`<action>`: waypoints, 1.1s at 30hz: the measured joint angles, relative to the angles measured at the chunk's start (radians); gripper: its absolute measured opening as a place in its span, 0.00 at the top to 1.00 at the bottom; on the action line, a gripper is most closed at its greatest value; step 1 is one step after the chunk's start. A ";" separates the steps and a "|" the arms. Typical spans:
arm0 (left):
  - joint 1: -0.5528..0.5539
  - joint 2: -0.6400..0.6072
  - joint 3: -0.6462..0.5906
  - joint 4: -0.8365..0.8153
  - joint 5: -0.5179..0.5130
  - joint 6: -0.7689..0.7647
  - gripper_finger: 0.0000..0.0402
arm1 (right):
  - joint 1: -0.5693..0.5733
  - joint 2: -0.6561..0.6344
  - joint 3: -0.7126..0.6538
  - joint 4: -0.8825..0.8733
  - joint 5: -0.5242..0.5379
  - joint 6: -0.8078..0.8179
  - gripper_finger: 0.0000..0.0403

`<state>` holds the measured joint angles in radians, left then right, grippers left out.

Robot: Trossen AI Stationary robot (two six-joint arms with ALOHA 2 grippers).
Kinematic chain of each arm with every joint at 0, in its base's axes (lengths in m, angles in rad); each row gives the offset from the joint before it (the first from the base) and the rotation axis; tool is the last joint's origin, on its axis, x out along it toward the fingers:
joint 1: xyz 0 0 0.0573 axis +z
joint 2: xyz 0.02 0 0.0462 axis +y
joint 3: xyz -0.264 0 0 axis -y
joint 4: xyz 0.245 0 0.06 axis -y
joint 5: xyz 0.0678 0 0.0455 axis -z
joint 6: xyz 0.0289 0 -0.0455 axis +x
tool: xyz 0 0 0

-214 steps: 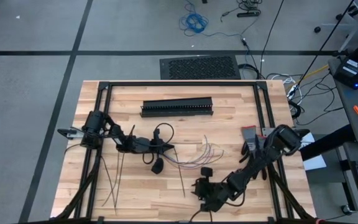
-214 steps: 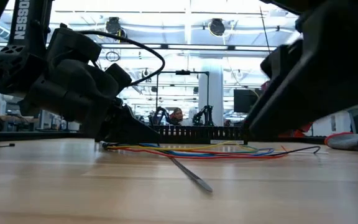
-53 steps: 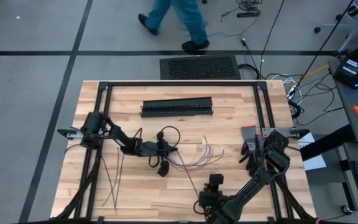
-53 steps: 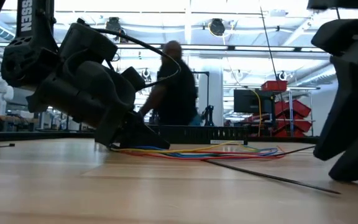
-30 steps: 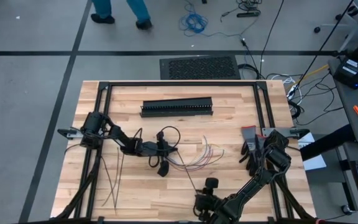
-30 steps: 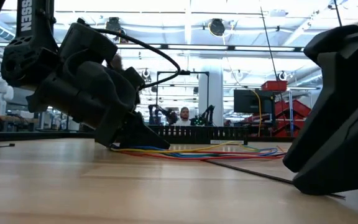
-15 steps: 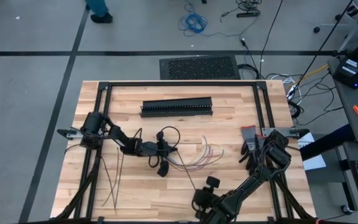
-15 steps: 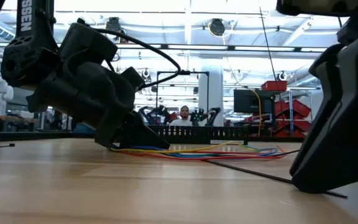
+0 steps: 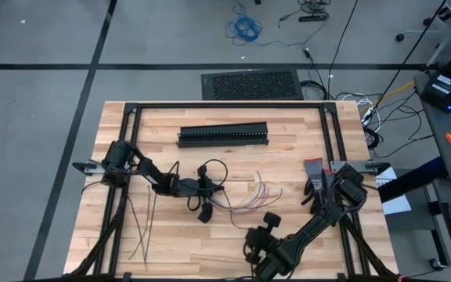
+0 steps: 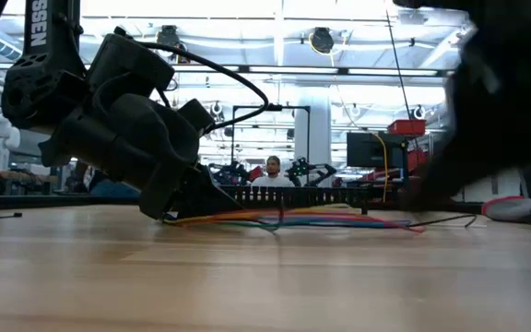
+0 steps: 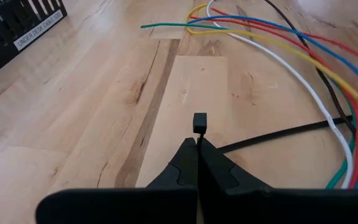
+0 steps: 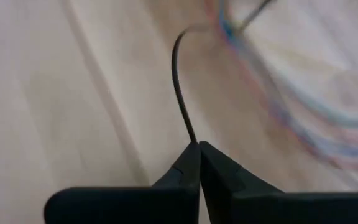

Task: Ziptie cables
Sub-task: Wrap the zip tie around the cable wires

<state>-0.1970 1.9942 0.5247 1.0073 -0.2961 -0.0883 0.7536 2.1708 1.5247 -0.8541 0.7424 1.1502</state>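
Note:
The cables (image 9: pixel 249 197), a loose bundle of coloured wires (image 11: pixel 303 68), lie on the wooden table's middle. My left gripper (image 9: pixel 208 196) sits low at their left end, shut on a ziptie's head end (image 11: pixel 199 122). That ziptie's dark strap (image 11: pixel 278 132) runs under the wires. My right gripper (image 9: pixel 250 236), nearer the front edge, is shut on a thin dark ziptie strap (image 12: pixel 180 93) that curves up toward the wires. Whether it is the same ziptie, I cannot tell. Several more zipties (image 9: pixel 143 227) lie flat at the front left. My left gripper (image 11: pixel 197 140) pinches the ziptie just behind its small square head (image 11: pixel 199 124), which sticks out past the fingertips. The fingers slant down from the table's left. The strap comes out beside the fingers and lies on the table. My right gripper (image 12: pixel 197 144) pinches the strap's free end (image 12: pixel 191 138) between its two fingertips. The fingers slant down from the front right, roughly along the strap. The held end is lifted off the table, and the strap bends in an arc toward the wires.
A long black slotted duct (image 9: pixel 223 135) lies across the far middle of the table. A black frame (image 9: pixel 124 117) runs around the tabletop. Grey and red gloves (image 9: pixel 313 171) sit by the right arm's base. In the low view, a person shows in the room beyond.
My right gripper has shut on the strap's free end, then moved toward the far edge, rolling as it went. That end has come off the table, and the strap now bends where it lay straight.

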 joint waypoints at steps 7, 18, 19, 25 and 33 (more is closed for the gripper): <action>-0.004 0.000 0.000 0.000 0.005 -0.007 1.00 | -0.008 -0.031 0.001 -0.018 0.048 -0.020 1.00; -0.012 0.001 0.000 0.001 0.004 -0.010 1.00 | -0.029 -0.034 -0.003 -0.032 -0.076 -0.219 1.00; -0.012 0.001 0.000 0.001 0.004 -0.010 1.00 | -0.029 -0.034 -0.007 -0.033 -0.090 -0.243 1.00; -0.012 0.001 0.000 -0.001 0.004 0.047 1.00 | -0.007 -0.034 -0.057 0.053 -0.184 -0.539 0.88; -0.009 0.001 0.000 0.006 0.006 0.119 1.00 | -0.014 -0.045 -0.188 0.353 -0.173 -0.728 0.68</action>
<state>-0.2058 1.9949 0.5243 1.0130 -0.2905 0.0310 0.7397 2.1261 1.3368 -0.5015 0.5691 0.4225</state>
